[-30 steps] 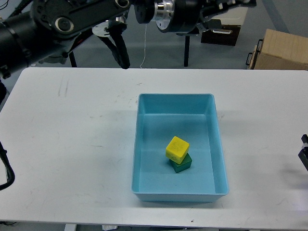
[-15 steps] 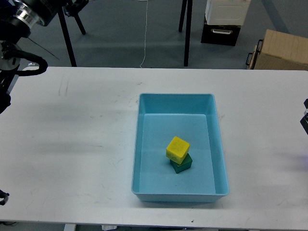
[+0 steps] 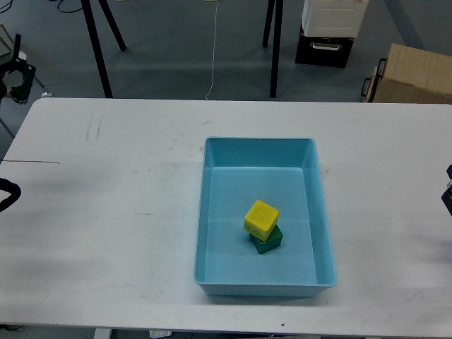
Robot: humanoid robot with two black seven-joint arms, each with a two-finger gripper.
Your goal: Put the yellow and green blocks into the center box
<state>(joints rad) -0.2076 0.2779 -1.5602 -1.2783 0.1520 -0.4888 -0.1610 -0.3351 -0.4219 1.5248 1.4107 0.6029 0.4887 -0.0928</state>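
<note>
Yellow block (image 3: 260,217) perches tilted atop the green block (image 3: 266,240) inside the blue center box (image 3: 207,212); jolt the surface (image 3: 106,212) and it topples. You cannot see either claw's state.

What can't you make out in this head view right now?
- Green block: partly covered by the yellow block on top of it.
- Left claw: cut off by the left edge; open or shut unclear.
- Right claw: only a dark sliver of that arm at the right edge; claw out of view.
- Carton: cut off by the right edge.
</note>
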